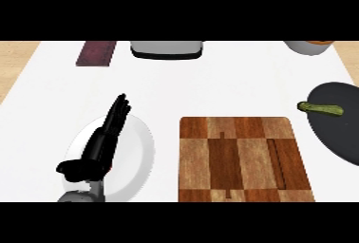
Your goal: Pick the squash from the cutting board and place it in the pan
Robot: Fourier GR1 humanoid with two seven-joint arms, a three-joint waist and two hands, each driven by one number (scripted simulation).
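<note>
Although the task names the cutting board (242,159) as its starting place, the squash (322,108) is seen lying in the dark pan (344,142) at the right edge of the view, on the pan's upper left part with its stem end near the rim. Nothing is seen on the board, so the placing is judged to be done already.

1 squash is counted: a short, green, slightly mottled vegetable, elongated and lying on its side. It is judged to be light, stiff and smooth-skinned, so it may slip or roll if taken by the ends. It would best be grasped across its middle, fingers on one long side and thumb on the other. It is not thought fragile, though the skin could be bruised.

1 hand is shown, the left hand (98,147), resting over a white plate (144,142) at the left of the counter (210,85). Its fingers are held straight and together, pointing away from the robot, and nothing is held in it. The right hand is not in view.

Other things are counted as follows: 1 wooden cutting board, 1 pan, 1 white plate, 1 dark reddish slab (96,53) at the far left, 1 grey and black appliance (167,49) at the far middle, and 1 pale pot (308,46) at the far right, cut by the view's edge. What the pot holds cannot be told.
</note>
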